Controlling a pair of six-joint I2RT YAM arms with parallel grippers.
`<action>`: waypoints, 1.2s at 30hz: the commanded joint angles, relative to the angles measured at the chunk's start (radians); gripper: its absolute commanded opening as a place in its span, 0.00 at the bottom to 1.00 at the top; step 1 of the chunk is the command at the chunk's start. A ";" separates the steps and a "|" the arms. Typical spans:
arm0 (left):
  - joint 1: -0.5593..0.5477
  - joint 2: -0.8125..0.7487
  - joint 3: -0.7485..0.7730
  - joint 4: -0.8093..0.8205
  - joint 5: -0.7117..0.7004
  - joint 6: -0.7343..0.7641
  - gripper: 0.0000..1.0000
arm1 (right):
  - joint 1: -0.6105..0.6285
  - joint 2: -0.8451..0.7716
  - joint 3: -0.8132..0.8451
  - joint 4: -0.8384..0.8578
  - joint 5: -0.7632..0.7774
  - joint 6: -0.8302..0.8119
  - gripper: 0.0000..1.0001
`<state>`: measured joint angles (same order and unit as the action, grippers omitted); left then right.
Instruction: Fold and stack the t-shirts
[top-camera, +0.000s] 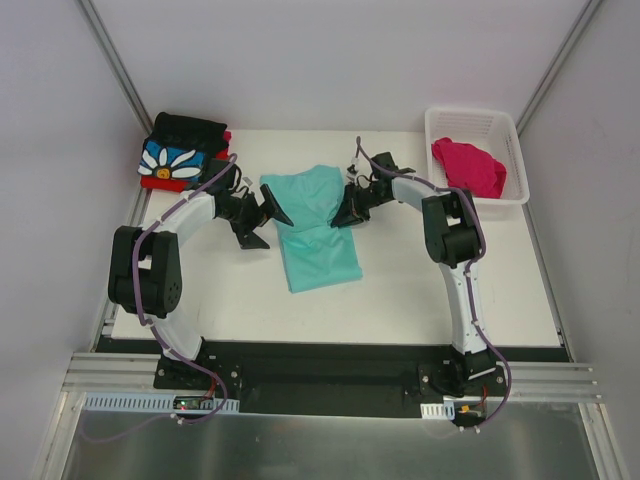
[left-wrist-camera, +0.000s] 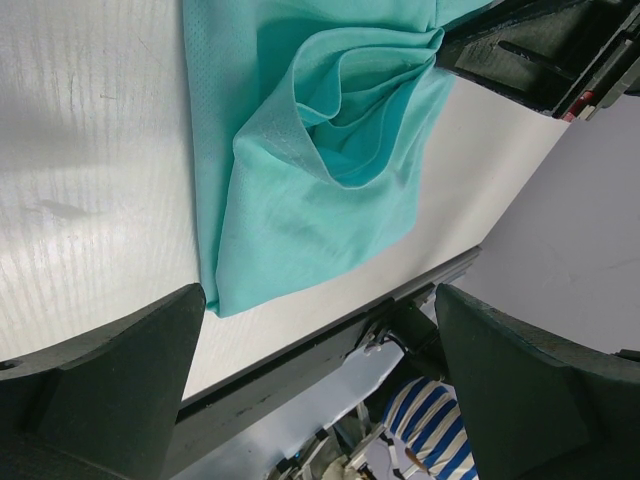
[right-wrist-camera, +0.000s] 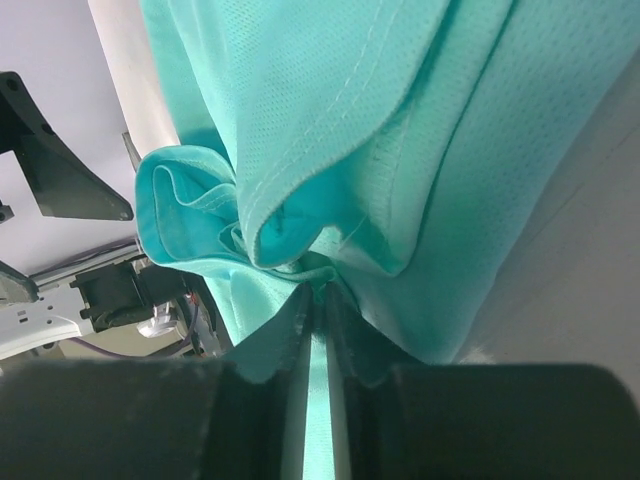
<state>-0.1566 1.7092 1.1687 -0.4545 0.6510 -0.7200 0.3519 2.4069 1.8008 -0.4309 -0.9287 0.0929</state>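
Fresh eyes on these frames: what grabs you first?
The teal shirt lies half-folded mid-table, with the right end effector pinched on a bunched edge and the left end effector wide open at its left side. Next come the daisy shirt folded at the far-left corner, and the pink shirt crumpled in the white basket at far right.

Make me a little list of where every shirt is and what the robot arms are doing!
Mint-teal shirt: partly folded, middle of table
Right end effector: pinched shut on the mint-teal shirt's edge
Left end effector: open beside that shirt, holding nothing
Daisy shirt: folded, far left corner
Pink shirt: crumpled inside white basket
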 joint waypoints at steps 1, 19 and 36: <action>0.000 -0.020 0.000 -0.015 0.024 0.016 0.99 | -0.001 -0.061 0.023 -0.012 -0.012 -0.022 0.09; 0.000 -0.036 -0.007 -0.015 0.032 0.014 0.99 | 0.004 -0.083 0.152 -0.131 0.001 -0.050 0.02; 0.000 -0.031 -0.009 -0.016 0.032 0.017 0.99 | -0.037 -0.032 0.203 -0.200 0.022 -0.113 0.01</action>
<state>-0.1566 1.7092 1.1637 -0.4545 0.6720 -0.7200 0.3325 2.4039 1.9617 -0.5987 -0.9134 0.0299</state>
